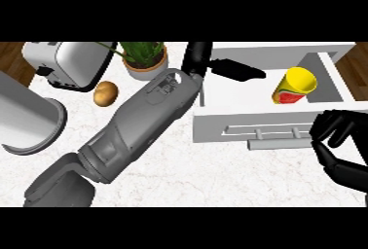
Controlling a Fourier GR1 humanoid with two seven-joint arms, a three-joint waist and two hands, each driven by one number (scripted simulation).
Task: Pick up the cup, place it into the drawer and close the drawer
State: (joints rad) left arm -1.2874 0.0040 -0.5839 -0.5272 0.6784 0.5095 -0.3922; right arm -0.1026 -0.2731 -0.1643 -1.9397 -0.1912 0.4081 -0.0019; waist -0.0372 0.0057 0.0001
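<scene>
Head view: yellow cup (295,85) stands inside open drawer (215,116).

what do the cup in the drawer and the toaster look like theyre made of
Cup: likely glossy plastic, given its bright yellow surface with a red band and soft sheen. Toaster: seemingly brushed or polished metal, silver-grey with highlights, and dark trim that may be plastic. Drawer: matte white, possibly painted wood.

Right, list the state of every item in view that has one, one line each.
White drawer: open, pulled out.
Yellow cup with red band: inside the drawer, upright.
Left robot hand: open, over the drawer's left part, holding nothing.
Right robot hand: fingers curled, holding nothing, by the drawer's grey handle.
</scene>
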